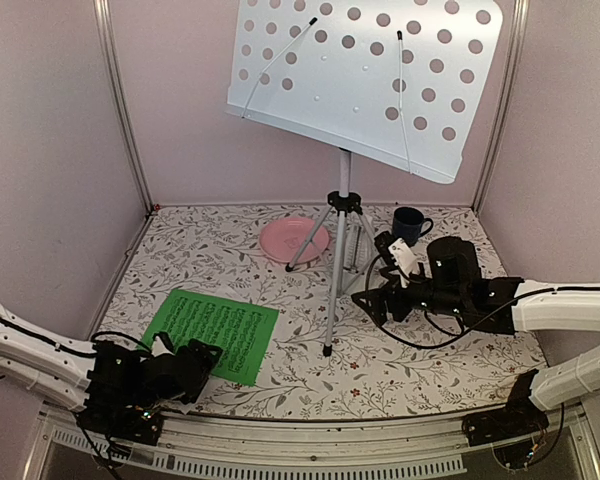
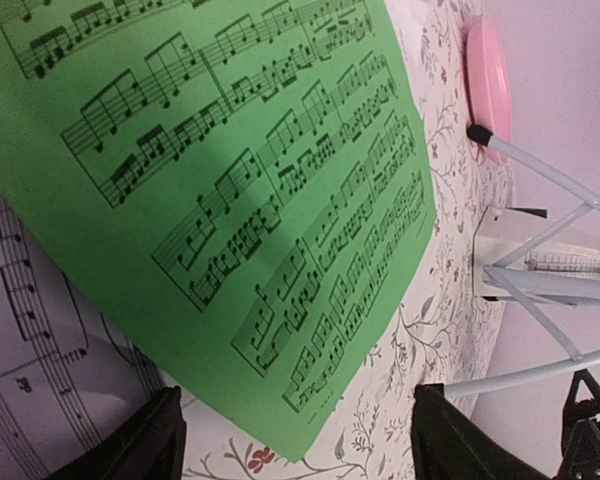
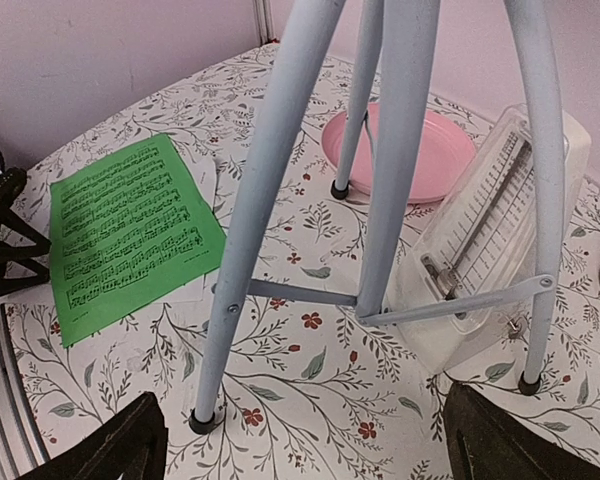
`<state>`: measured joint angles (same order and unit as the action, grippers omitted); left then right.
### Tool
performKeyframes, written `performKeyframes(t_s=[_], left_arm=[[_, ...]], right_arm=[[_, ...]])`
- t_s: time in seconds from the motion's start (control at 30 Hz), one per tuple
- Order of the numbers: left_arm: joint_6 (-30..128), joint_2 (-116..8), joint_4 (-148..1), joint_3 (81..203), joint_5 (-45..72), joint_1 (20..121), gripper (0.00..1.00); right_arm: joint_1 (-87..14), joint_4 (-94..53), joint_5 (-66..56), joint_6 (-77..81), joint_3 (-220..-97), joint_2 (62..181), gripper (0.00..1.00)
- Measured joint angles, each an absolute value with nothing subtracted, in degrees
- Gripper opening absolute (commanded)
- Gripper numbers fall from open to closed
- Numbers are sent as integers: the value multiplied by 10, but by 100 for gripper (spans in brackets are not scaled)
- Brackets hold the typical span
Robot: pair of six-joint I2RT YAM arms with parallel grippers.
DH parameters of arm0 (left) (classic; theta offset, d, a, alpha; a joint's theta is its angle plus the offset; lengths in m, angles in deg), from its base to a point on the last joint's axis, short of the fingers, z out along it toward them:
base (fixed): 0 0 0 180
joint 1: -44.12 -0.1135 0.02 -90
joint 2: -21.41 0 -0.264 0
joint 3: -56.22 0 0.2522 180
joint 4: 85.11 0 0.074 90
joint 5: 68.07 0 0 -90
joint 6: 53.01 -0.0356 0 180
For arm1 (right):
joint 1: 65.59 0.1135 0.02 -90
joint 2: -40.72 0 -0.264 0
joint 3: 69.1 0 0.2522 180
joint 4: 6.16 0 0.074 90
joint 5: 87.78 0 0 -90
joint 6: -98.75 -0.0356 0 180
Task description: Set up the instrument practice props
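The pale grey-blue perforated music stand point(image 1: 365, 75) stands on its tripod legs point(image 1: 332, 290) mid-table; the legs also show in the right wrist view point(image 3: 265, 190). The green music sheet point(image 1: 212, 333) lies flat at the front left, on top of a white music sheet point(image 2: 30, 340). The white metronome point(image 3: 490, 260) lies between the tripod legs and also shows in the left wrist view point(image 2: 540, 265). My left gripper point(image 1: 195, 360) is open and empty just above the green sheet's near corner point(image 2: 300, 440). My right gripper point(image 1: 375, 300) is open and empty, facing the tripod legs.
A pink plate point(image 1: 294, 240) sits behind the tripod. A dark blue mug point(image 1: 410, 224) stands at the back right. The floral cloth point(image 1: 410, 370) covers the table. Walls and metal posts point(image 1: 125, 110) close the back and sides.
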<state>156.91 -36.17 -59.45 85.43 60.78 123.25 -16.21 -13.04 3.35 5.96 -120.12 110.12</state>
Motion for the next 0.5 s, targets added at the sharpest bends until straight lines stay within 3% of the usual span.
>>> performKeyframes(t_s=[0.23, 0.5], left_arm=[[1570, -348, -650, 812, 614, 1197, 70], [1558, -349, -756, 760, 624, 1173, 54]], right_arm=[[-161, -130, 31, 62, -1212, 1110, 98], [-161, -130, 30, 64, -1221, 1121, 97]])
